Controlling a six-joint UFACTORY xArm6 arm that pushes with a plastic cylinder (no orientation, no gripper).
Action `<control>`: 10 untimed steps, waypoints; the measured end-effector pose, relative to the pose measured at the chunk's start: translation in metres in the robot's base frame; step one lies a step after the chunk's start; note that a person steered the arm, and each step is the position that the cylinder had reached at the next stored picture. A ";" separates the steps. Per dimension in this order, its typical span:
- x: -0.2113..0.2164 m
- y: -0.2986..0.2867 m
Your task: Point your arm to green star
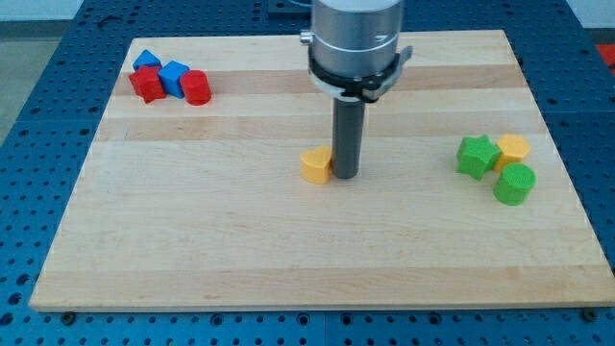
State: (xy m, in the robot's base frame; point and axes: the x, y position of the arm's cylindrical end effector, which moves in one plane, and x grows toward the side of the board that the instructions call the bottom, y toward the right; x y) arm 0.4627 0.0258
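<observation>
Single camera view of the wooden board [288, 250] with the arm at mid-board. The rod descends from the grey arm housing, and my tip [345, 177] rests on the board just to the view's right of a yellow block [315, 165], touching it or nearly so; the gap cannot be resolved. The rod has no jaws and holds nothing.

The target, the green star [477, 156], lies well apart toward the view's right edge, in a tight cluster: a second yellow block [513, 148] sits just beside it on the right, and a green cylinder [514, 184] just below and to the right. A separate cluster at the view's top left holds two blue blocks [161, 71] and two red blocks [171, 86], shapes unclear.

To do the step well, the tip probably ought to travel rightward and slightly upward, away from the central yellow block so that it is not dragged. The star's open left side offers the cleanest approach; stopping just short should avoid nudging the star into its neighbours.
</observation>
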 end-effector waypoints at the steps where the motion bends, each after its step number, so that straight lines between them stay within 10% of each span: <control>1: 0.002 -0.009; 8: -0.101 0.139; 9: -0.095 0.137; 10: 0.005 0.108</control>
